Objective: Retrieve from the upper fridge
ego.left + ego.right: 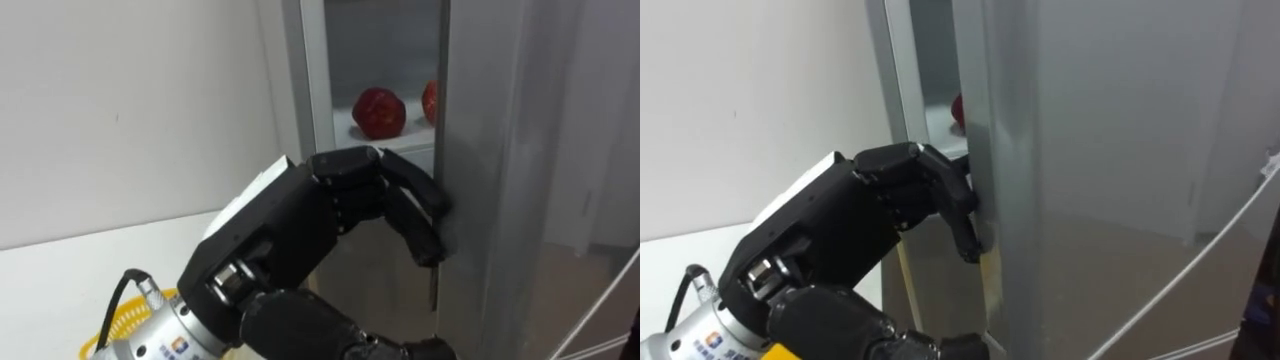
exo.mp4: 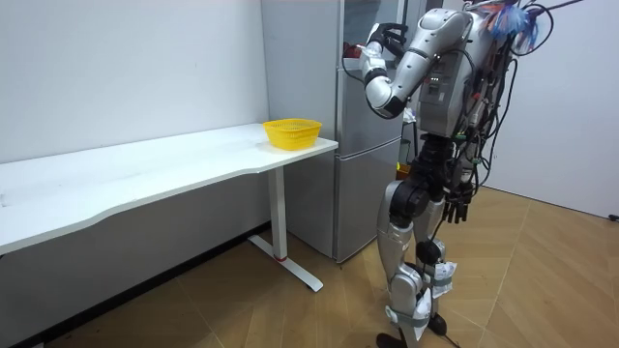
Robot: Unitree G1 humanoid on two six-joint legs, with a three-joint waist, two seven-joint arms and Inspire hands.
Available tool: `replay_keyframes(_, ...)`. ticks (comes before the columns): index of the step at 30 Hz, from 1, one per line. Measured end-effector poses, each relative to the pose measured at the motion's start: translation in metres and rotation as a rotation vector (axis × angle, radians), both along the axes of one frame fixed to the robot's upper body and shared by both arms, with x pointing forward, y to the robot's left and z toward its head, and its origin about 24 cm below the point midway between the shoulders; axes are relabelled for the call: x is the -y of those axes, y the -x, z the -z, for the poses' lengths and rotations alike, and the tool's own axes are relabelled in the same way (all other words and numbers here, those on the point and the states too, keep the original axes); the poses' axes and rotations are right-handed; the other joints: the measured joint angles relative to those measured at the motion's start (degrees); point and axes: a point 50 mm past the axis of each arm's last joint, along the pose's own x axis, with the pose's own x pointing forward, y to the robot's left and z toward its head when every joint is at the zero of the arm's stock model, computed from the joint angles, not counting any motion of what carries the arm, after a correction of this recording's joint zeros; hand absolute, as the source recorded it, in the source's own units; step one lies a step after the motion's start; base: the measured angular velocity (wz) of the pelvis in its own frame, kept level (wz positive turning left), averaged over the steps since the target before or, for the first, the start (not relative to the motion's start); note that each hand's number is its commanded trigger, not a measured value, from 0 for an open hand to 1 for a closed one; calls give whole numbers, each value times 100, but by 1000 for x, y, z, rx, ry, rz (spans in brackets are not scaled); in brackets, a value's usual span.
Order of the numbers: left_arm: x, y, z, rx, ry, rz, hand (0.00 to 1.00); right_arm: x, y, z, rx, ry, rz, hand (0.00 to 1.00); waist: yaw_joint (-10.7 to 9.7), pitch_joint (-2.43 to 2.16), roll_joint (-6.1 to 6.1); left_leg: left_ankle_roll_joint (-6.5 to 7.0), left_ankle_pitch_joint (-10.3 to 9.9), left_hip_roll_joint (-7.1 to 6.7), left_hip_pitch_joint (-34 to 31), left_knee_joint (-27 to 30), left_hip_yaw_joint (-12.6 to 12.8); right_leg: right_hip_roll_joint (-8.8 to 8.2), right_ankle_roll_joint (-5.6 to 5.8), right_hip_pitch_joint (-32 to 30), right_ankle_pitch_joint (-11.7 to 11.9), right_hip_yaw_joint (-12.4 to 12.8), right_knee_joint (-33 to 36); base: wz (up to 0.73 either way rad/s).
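The upper fridge door [image 1: 490, 150] stands ajar by a narrow gap. On the white shelf inside lie a red fruit [image 1: 379, 112] and a second one [image 1: 430, 100], half hidden by the door. My left hand [image 1: 330, 215] is raised to the gap, its fingers [image 1: 425, 215] curled round the door's edge. From the right eye view the same hand [image 1: 870, 220] hooks the door [image 1: 1070, 150], and a sliver of red fruit [image 1: 958, 110] shows behind it. In the room view I stand upright facing the fridge [image 2: 363, 174], and my right hand [image 2: 455, 205] hangs by my hip.
A white table [image 2: 145, 174] runs along the wall to the fridge's left side. A yellow basket [image 2: 292, 132] sits on its end nearest the fridge, below my left wrist as the yellow basket [image 1: 125, 320]. Open wooden floor lies behind me.
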Motion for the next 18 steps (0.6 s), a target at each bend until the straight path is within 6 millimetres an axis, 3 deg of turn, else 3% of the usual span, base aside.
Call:
replay_keyframes(15,16,4,-3,15,-4,125,0,-1,2,0,19,-7,50,0,-219,-2,-1,0,0,13,-36,11,179,21,1,-155,39,187,87,-6)
replay_keyframes(18,17,4,-5,23,-5,139,0,-1,2,0,32,-20,88,0,-245,2,8,0,0,31,-14,10,336,83,5,-184,65,322,80,-21)
